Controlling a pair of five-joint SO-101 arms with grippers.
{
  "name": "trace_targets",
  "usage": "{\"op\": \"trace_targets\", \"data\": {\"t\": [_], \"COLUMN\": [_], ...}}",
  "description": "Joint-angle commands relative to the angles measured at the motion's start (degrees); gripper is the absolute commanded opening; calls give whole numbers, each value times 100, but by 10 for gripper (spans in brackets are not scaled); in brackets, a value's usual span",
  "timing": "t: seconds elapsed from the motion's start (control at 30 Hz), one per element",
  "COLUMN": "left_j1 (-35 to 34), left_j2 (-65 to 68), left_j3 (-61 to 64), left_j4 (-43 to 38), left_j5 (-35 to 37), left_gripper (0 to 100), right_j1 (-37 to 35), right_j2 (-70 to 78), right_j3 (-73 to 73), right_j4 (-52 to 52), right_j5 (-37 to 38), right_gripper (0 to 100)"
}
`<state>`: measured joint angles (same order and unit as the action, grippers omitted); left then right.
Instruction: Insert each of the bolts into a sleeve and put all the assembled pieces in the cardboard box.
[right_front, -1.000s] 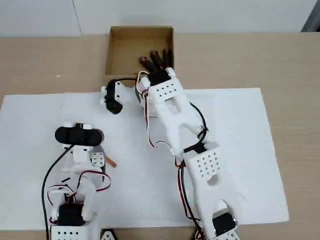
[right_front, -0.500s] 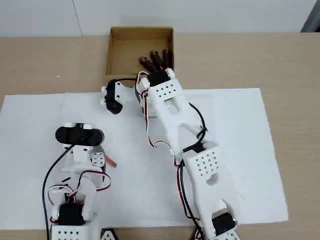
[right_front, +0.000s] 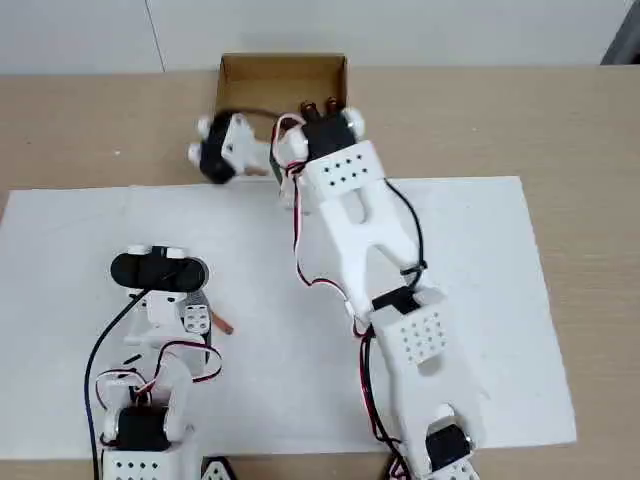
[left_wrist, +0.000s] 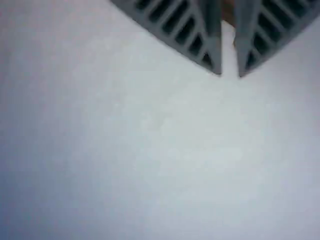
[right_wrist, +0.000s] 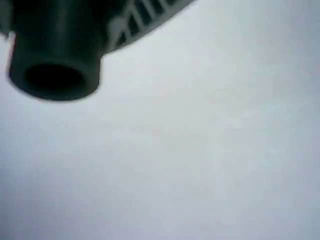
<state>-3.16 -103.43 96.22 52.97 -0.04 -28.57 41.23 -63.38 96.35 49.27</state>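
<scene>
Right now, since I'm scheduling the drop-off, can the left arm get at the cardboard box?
Probably not yet. The left end effector, shut on a bolt, sits over the paper near its base, and the right arm, stretched to the cardboard box, crosses the way there.

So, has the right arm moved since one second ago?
Yes. The right arm has stretched away from the white paper toward the cardboard box, now reaching its near edge.

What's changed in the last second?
The right gripper swung from the far edge of the white paper to the near corner of the cardboard box. The left gripper, its bolt and the assembled pieces in the box stayed put.
</scene>
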Motion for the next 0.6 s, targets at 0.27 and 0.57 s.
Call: {"op": "trace_targets", "data": {"t": [0.27, 0.57], "left_j1": [-26, -26], "left_j2": [-44, -44], "left_j3": [-13, -22], "left_j4": [-141, -141], "left_j5": [0, 0], "left_gripper": [6, 6], "right_j1": [391, 919], "right_j2": [-2167, -3793], "right_j3": [457, 1987], "right_j4": [92, 75], "right_j5": [-1187, -2180], "right_gripper": [2, 2]}}
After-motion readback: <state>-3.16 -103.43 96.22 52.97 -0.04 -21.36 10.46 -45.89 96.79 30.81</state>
